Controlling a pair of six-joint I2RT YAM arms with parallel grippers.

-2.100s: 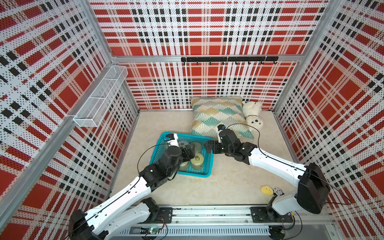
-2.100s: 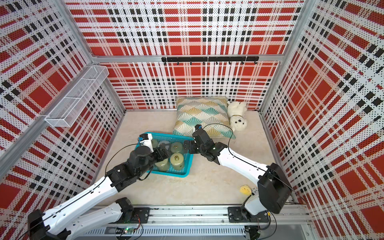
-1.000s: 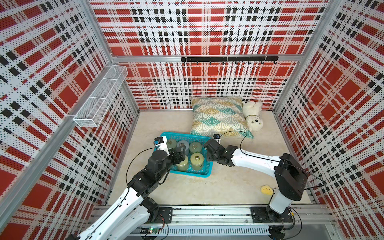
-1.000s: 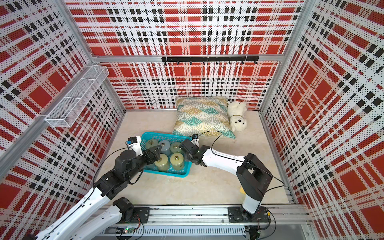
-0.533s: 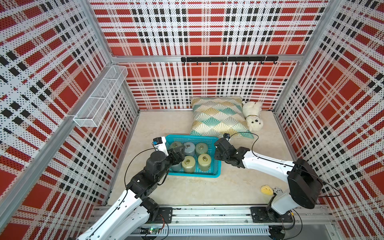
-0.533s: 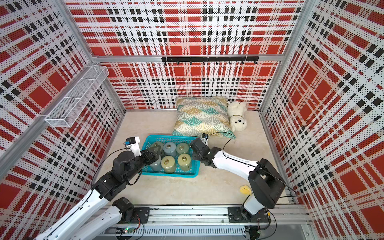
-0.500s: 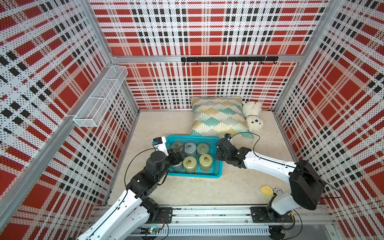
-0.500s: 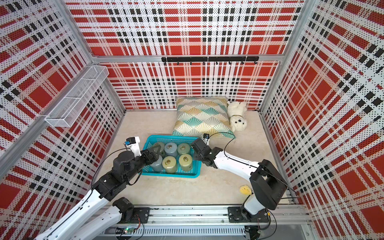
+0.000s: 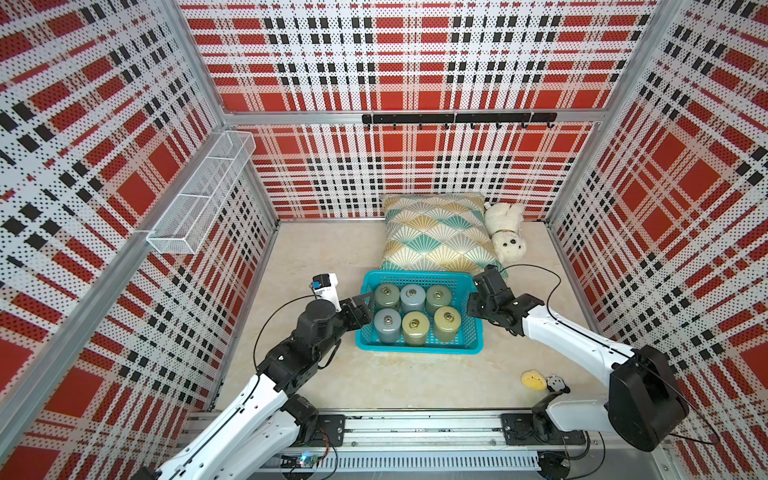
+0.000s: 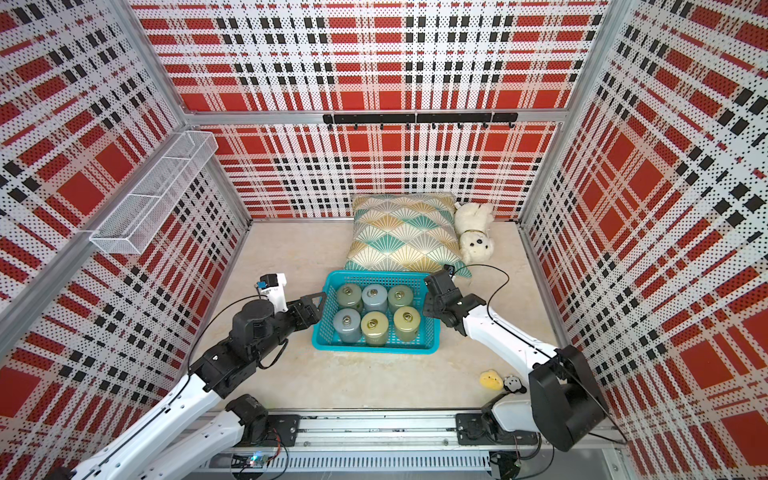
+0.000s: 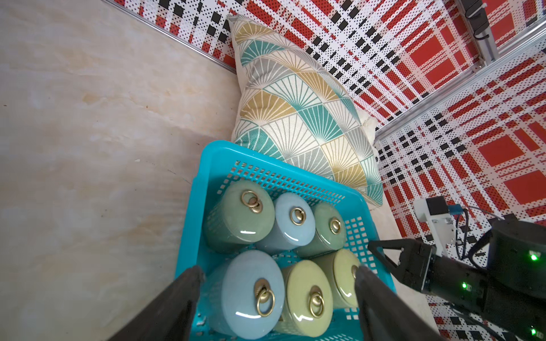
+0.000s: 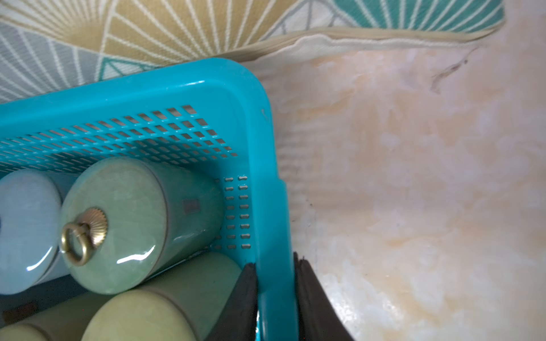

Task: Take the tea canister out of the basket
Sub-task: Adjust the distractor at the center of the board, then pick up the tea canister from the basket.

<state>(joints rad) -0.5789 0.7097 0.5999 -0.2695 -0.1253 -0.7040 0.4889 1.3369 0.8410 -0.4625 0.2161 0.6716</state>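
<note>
Tabletop (image 9: 374, 382): beige, marbled, under both arms.

Pillow (image 9: 432, 232): fan pattern, lies beyond the right gripper (image 12: 276, 265). Its near edge touches the far rim of the basket (image 9: 419, 348).

Basket: turquoise, perforated, flat on the tabletop, directly between the two grippers in both top views.

Right gripper: jaws closed hard on the basket's short end wall. One finger is inside and one outside, with the rolled rim pinched between them.

Left gripper (image 11: 277, 271): jaws spread wide, holding nothing. It sits just beside the opposite short end of the basket. It does not touch the rim.

Plush dog (image 9: 505, 232): white, beyond the right gripper, against the pillow's side.

Tea canisters (image 9: 411, 311): six, upright, ring-topped lids, in two rows of three. All are inside the basket, between the grippers.
- Blue-grey canister (image 11: 251, 292): nearest the left gripper, framed by its open fingers in the left wrist view.
- Green canister (image 12: 118, 224): near the right gripper's inner finger.
- Pale yellow-green canister (image 12: 165, 307): just beside that same finger.

Small yellow toy (image 9: 534, 380): nearer the robot than the right gripper, well apart, on the tabletop.
</note>
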